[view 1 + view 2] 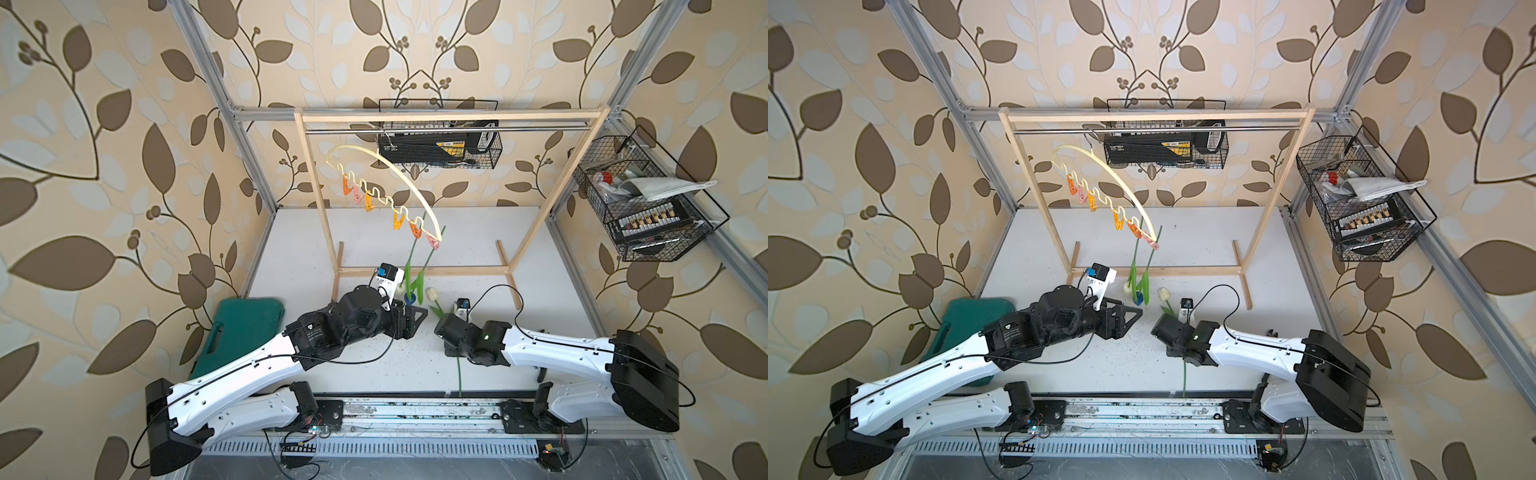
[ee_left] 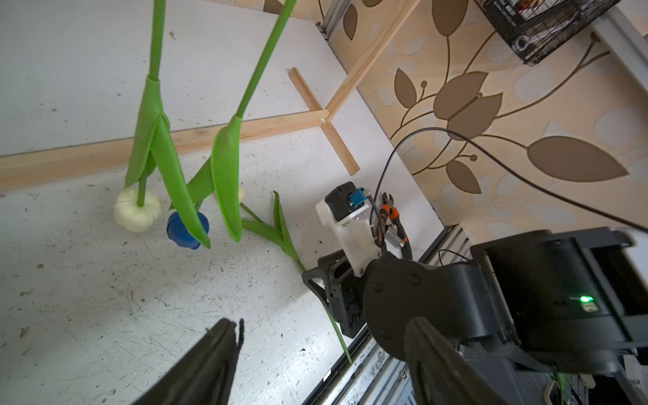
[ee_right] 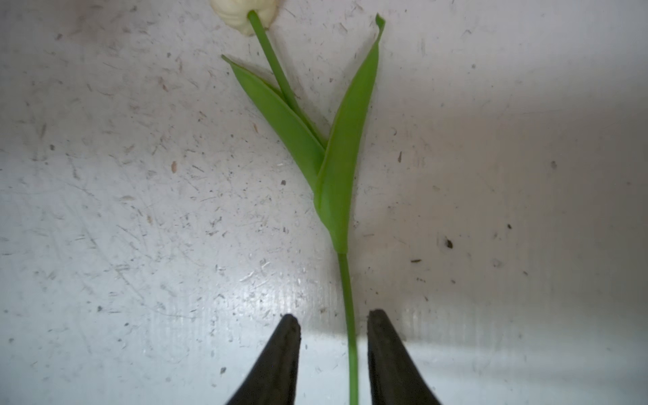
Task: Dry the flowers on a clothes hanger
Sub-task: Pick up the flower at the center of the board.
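Clothes hanger [image 1: 346,185] hangs tilted on rack rod [image 1: 540,128], well above both pincers. Cream tulip [image 2: 138,210] and blue tulip [image 2: 187,229] are clipped head-down at its low end, just ahead of left pincer [image 2: 326,326], which is wide and empty. Third tulip [image 3: 342,175] lies on table [image 3: 140,210]. Right pincer [image 3: 333,319] is narrowly parted astride its stem [image 3: 345,291], off-centre. Risks: closing could roll the thin stem out; lifting could knock the hung pair loose.

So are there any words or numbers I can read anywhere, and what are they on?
No text here can be read.
Black box with a yellow label in the black wire basket on the back wall: the print is too blurred.
Black round motor on the left arm: its white lettering is too small.
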Controlling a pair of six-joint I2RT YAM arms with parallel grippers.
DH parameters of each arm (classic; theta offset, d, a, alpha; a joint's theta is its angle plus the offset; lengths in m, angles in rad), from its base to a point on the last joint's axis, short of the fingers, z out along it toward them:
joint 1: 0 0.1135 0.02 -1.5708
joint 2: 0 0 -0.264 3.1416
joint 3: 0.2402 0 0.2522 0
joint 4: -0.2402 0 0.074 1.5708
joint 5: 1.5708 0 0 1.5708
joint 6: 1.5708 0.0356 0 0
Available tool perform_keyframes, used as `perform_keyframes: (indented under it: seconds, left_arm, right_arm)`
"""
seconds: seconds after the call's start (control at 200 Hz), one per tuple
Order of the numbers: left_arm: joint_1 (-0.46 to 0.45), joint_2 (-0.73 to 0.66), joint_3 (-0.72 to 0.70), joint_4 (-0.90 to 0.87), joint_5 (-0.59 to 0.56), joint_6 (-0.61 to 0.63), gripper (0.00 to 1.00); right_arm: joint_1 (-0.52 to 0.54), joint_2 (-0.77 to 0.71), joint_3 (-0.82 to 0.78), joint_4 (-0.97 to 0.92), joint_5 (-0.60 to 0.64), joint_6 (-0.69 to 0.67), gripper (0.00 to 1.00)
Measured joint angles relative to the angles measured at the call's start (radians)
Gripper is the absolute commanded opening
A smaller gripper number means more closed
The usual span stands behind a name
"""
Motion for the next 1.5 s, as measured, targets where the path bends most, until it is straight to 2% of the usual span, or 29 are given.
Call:
perform_keyframes:
  seconds: [0.11,0.21,0.475,0.6,0.705,0.82,0.915,1.03,1.175,1.5]
  left_arm:
    - [0.0,-0.027,0.0,0.0,-0.001,-0.001,0.79]
    - [0.0,-0.029,0.0,0.0,-0.005,-0.003,0.79]
    - [0.0,-0.024,0.0,-0.002,-0.019,-0.003,0.79]
    - [0.0,-0.02,0.0,-0.002,-0.014,-0.002,0.79]
    - [0.0,-0.002,0.0,0.0,0.008,0.0,0.79]
    - [0.0,0.027,0.0,0.01,0.044,0.006,0.79]
    - [0.0,0.055,0.0,0.04,0.093,0.015,0.81]
    - [0.0,0.111,0.0,0.087,0.17,0.035,0.83]
    - [-0.001,0.212,0.004,0.132,0.248,0.054,0.84]
    - [-0.001,0.364,0.018,0.203,0.325,0.039,0.81]
  right_arm:
    - [0.0,0.033,-0.032,0.034,-0.001,0.0,0.31]
    - [0.002,0.064,-0.054,0.085,0.003,0.008,0.25]
    - [0.002,0.063,-0.078,0.179,0.024,0.068,0.0]
    - [0.0,-0.01,-0.095,0.103,0.034,0.093,0.0]
    - [-0.029,-0.145,-0.095,0.05,0.034,0.101,0.0]
    - [-0.121,-0.333,-0.095,0.032,0.008,0.111,0.0]
    - [-0.223,-0.481,-0.103,0.05,-0.063,0.143,0.0]
    - [-0.334,-0.585,-0.122,0.075,-0.162,0.209,0.0]
    - [-0.367,-0.59,-0.117,0.093,-0.235,0.273,0.0]
    - [-0.365,-0.497,-0.024,0.128,-0.287,0.285,0.0]
